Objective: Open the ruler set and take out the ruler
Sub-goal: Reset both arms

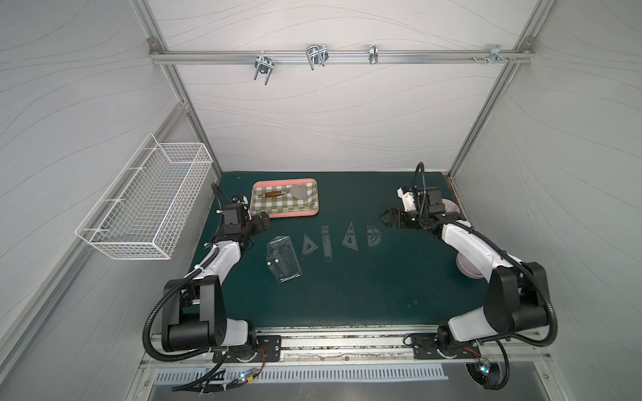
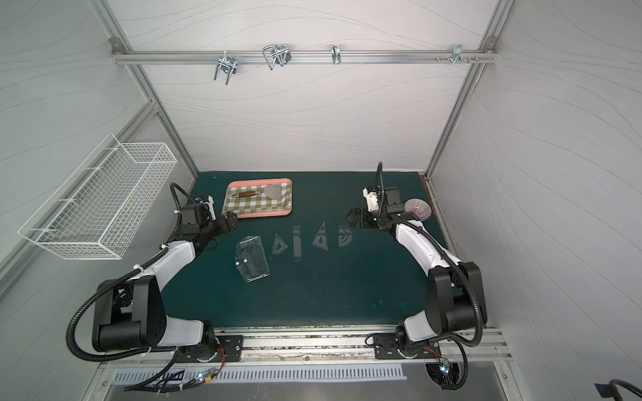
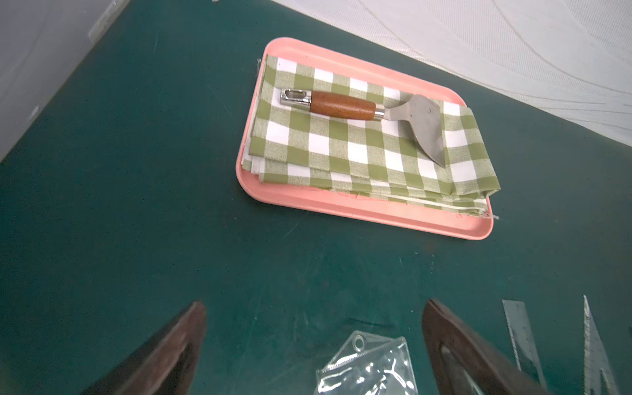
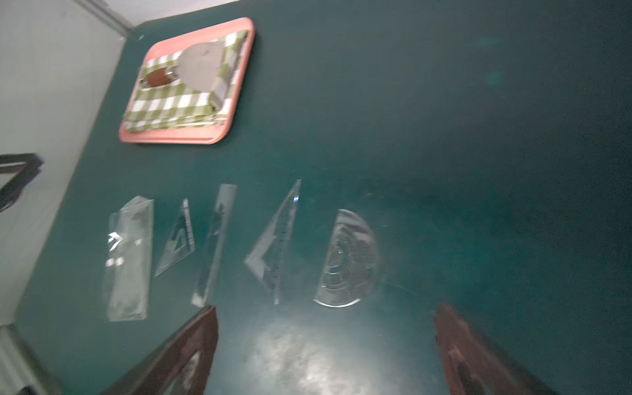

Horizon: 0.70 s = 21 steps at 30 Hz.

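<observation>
Top views, ruler set point(image 1: 283, 258): clear pouch, flat on the green mat point(image 1: 347, 288), left of frame centre, white snap showing.
Top views, row: small set square point(image 1: 308, 247), straight ruler point(image 1: 326, 243), larger set square point(image 1: 350, 236) and protractor point(image 1: 373, 236), all outside the pouch, in a line to its right, each apart.
Top views, tray point(image 1: 285, 215): pink rim, upper left of the mat, carrying a checked cloth point(image 1: 295, 203) and a wooden-handled scraper point(image 1: 274, 193).
Top views, left gripper point(image 1: 265, 222): between tray and pouch, touching neither.
Top views, right gripper point(image 1: 384, 218): just right of the protractor, apart from it.
Left wrist, fingers point(image 3: 171, 352): spread wide, nothing held. The pouch's hole end shows between them on the mat.
Right wrist, fingers point(image 4: 191, 342): spread wide, empty. The picture is blurred, and the faint sheet at the row's far end is probably the pouch.
</observation>
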Tool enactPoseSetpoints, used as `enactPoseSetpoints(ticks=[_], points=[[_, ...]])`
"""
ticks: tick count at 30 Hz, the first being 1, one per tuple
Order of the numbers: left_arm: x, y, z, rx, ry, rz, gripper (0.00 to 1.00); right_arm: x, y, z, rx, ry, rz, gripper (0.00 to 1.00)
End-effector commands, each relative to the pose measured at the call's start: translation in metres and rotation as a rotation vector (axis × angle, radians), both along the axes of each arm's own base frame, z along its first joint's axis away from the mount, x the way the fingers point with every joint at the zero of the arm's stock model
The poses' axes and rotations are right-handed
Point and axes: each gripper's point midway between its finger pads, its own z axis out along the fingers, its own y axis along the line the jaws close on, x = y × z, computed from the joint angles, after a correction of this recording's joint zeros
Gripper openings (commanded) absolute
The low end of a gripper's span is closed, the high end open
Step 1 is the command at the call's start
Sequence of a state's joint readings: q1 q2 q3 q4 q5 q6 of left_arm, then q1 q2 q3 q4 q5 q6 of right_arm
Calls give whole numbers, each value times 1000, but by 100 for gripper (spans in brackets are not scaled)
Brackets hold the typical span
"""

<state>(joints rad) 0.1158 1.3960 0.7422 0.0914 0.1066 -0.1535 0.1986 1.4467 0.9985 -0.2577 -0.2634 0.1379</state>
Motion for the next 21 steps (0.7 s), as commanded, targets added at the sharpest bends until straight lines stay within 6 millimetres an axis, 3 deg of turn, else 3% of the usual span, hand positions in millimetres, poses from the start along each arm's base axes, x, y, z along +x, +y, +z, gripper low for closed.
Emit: enactPoseSetpoints(ticks=[1, 3, 7, 10, 14, 21], points=[[16, 4, 20, 85, -161, -40, 99, 17, -48, 7, -122, -168, -113, 99], [14, 2, 15, 83, -182, -67, 99, 20, -72, 2, -150, -222, -164, 99], [10, 5, 11, 7, -199, -89, 99, 22, -100, -16, -195, -265, -222, 99], [8, 3, 17, -12, -239, -120, 99, 22, -109, -34, -184, -260, -235, 99], [2, -3, -7, -19, -205, -147, 99, 19, -122, -55, -161, -259, -268, 99], [2, -3, -17, -22, -274, -147, 99, 16, -145, -55, -39, -303, -330, 99]])
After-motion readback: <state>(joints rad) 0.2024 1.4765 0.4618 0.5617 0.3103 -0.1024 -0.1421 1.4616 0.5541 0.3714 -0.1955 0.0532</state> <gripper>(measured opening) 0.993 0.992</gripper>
